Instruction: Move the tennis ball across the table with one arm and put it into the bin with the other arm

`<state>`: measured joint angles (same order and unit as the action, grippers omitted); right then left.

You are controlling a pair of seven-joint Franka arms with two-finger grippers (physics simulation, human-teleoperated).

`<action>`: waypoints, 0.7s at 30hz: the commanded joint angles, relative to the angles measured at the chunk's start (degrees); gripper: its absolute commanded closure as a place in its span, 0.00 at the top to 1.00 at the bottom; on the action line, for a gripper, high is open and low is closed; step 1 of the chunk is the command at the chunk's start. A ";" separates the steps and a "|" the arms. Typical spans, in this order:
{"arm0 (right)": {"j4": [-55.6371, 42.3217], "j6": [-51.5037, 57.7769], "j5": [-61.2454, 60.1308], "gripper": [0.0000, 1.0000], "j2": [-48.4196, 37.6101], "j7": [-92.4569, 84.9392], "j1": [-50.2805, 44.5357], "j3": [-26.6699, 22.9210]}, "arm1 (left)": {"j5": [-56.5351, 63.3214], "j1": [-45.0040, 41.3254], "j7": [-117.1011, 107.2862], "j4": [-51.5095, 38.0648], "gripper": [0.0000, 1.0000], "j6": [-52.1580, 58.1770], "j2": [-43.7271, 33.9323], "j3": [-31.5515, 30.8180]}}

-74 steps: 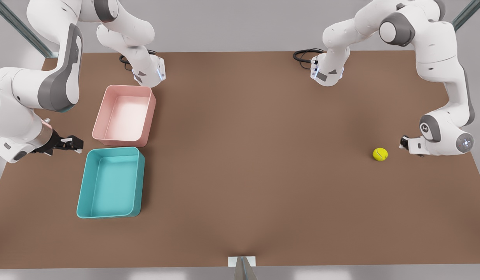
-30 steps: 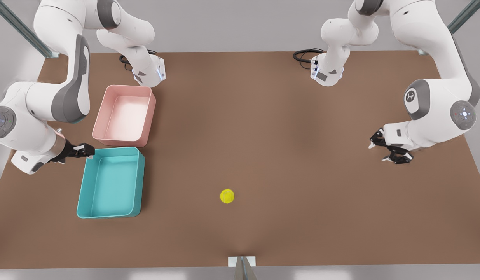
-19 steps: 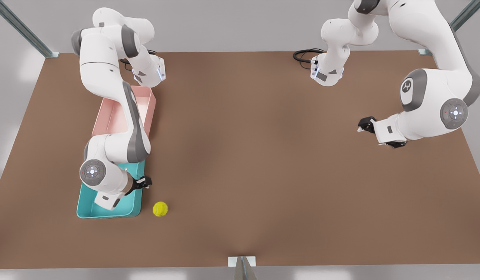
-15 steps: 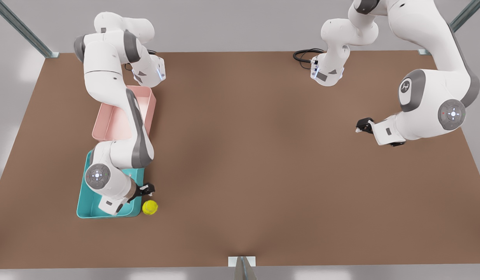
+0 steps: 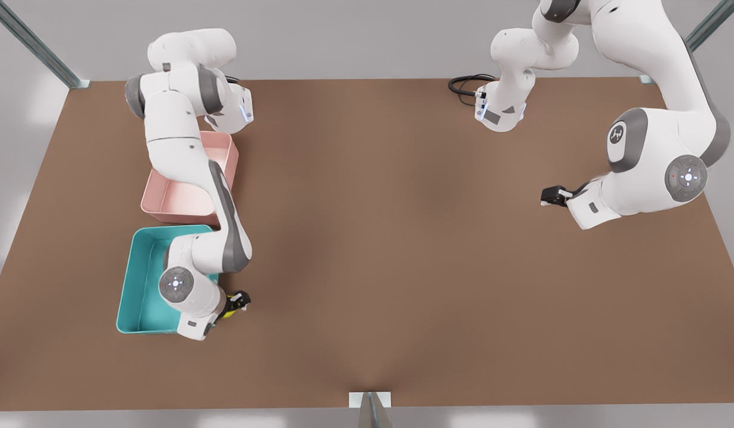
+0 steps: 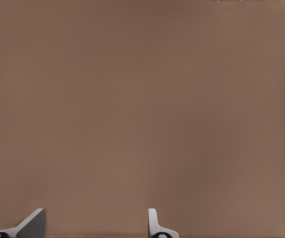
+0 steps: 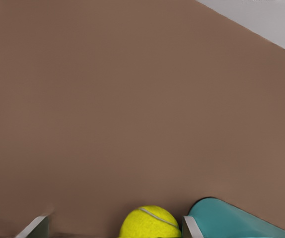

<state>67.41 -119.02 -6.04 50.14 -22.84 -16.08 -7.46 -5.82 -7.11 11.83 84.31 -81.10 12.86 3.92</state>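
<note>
Since half a second ago the small yellow-green fuzzy tennis ball has stayed right beside the shallow teal plastic bin, and the right tool has dropped over it. Ball sits on the matte brown bench, between the right tool's fingers, just beside the bin's rounded outer corner, not quite touching it. Not in the bin yet.

Handling, my read: light, springy, felt gives decent friction, but it's round and rolls off at any nudge. Pinch across the widest part, centred, and don't knock it sideways into the bin wall first.

Right tool: fingers apart, wider than the ball, straddling it. Ball lies closer to the bin-side finger; contact I can't tell. Nothing clamped.

Left tool waits well apart from the ball, far across the bench, fingers spread, holding nothing, bare bench under it.

Pink plastic tray sits beyond the teal bin, not involved.
</note>
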 commanded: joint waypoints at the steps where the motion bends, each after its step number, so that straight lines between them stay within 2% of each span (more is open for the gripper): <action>1: 0.00 1.43 0.50 1.00 0.22 -44.47 -0.27 0.43 | 0.02 -0.01 -8.49 -0.11 1.00 0.15 -0.12 -0.05; 6: -0.61 -2.09 3.93 1.00 1.27 -80.42 -1.06 0.16 | -0.07 -0.01 -8.58 -0.02 1.00 1.03 -0.12 0.04; 8: -0.79 -2.44 4.54 1.00 1.53 -86.75 -1.06 -0.28 | -0.07 -0.01 -8.58 -0.02 1.00 1.12 -0.03 -0.31; 18: -0.09 -4.02 6.30 1.00 3.73 -89.83 -0.45 -2.47 | -0.42 1.04 -8.75 -0.11 1.00 2.78 -0.03 -0.49; 21: 0.17 -4.02 5.86 1.00 3.73 -89.22 -0.45 -2.47 | -0.07 0.25 -12.97 -1.34 1.00 3.14 0.15 -3.21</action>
<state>67.78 -122.63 -0.02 53.92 -81.49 -16.52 -9.91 -5.96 -6.56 5.25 83.14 -79.08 13.06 1.51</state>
